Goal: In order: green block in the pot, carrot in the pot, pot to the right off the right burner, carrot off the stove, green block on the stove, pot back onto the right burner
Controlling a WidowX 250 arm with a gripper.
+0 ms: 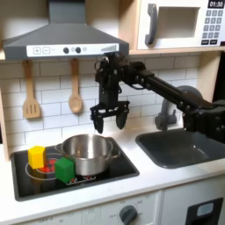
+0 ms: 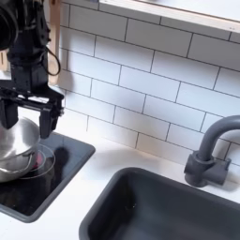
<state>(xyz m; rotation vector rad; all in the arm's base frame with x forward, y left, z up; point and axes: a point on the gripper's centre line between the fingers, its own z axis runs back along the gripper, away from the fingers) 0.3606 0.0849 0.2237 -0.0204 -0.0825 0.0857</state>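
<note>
In the first exterior view the shiny pot (image 1: 88, 153) stands on the black stove (image 1: 123, 167), over its right burner. The green block (image 1: 64, 167) lies on the cooktop just left of the pot. My gripper (image 1: 110, 123) hangs open above the pot's right rim with nothing between its fingers. In the second exterior view the gripper (image 2: 28, 120) is spread open over the pot (image 2: 13, 150) at the left edge. A red arc of the right burner (image 2: 47, 163) shows beside the pot. The dark grey sink (image 1: 180, 149) lies to the right. The carrot is out of view.
A yellow block (image 1: 37, 156) sits on the left burner next to the green block. Wooden utensils (image 1: 76, 95) hang on the tiled wall. The dark faucet (image 2: 210, 150) rises behind the sink basin (image 2: 159, 211). A range hood (image 1: 61, 39) is overhead.
</note>
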